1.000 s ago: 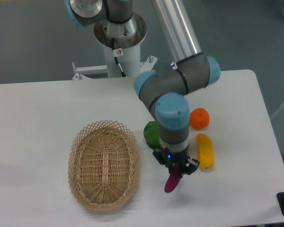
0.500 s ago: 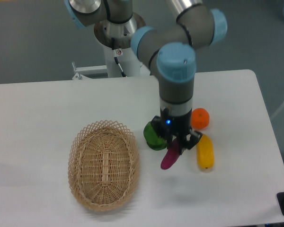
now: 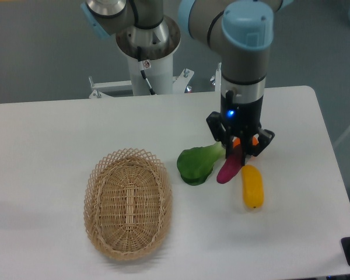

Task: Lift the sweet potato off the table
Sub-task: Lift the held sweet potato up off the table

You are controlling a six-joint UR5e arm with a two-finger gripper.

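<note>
Gripper (image 3: pixel 240 149) clamped on the upper end of the potato (image 3: pixel 229 168), long axis slanting down-left below the jaws, lifted off the table (image 3: pixel 58 134).

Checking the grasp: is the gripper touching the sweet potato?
Touching. The camera view shows the gripper fingers closed on the sweet potato's upper end, which hangs tilted.

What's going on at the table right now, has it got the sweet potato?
Yes. The gripper is shut on the sweet potato, which hangs tilted from the fingers above the table. Around it lie a green vegetable and a yellow one; an orange fruit sits mostly hidden behind the gripper. A wicker basket, with nothing visible inside, stands off to one side.
</note>
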